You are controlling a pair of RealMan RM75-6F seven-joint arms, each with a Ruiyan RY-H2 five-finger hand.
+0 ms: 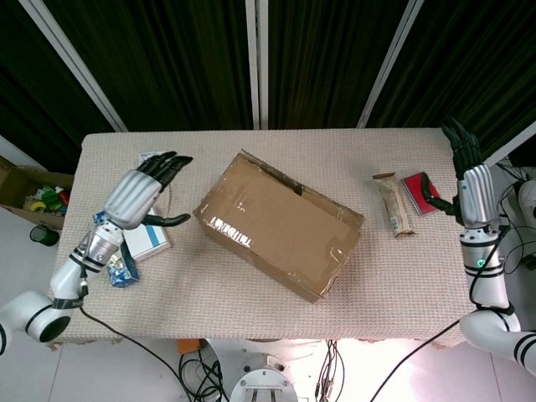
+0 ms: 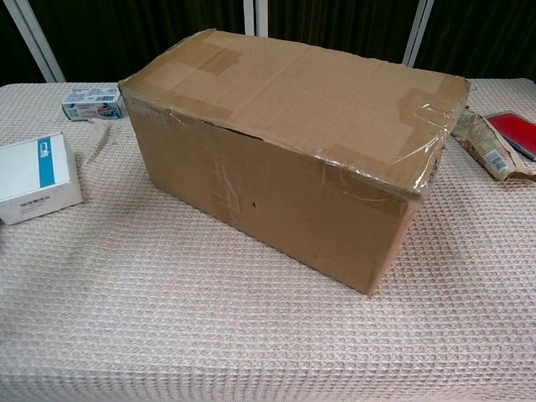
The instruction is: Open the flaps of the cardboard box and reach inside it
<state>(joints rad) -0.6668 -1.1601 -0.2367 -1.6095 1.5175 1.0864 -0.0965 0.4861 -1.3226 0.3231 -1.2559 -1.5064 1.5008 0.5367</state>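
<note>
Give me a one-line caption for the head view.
Closed cardboard box on the table, left hand and right hand open either side.

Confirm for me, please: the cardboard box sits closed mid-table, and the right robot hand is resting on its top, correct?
Not quite. The cardboard box is closed, but the right robot hand is off it, raised at the table's right edge by the red packet, as the head view shows.

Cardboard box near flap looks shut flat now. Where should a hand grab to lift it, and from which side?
Probably the near flap's free edge along the far side of the cardboard box top. The near flap lies flat, so hook fingertips under that edge from above. The left hand hovers open nearest the box's left end; the right hand is off at the table's right edge.
</note>
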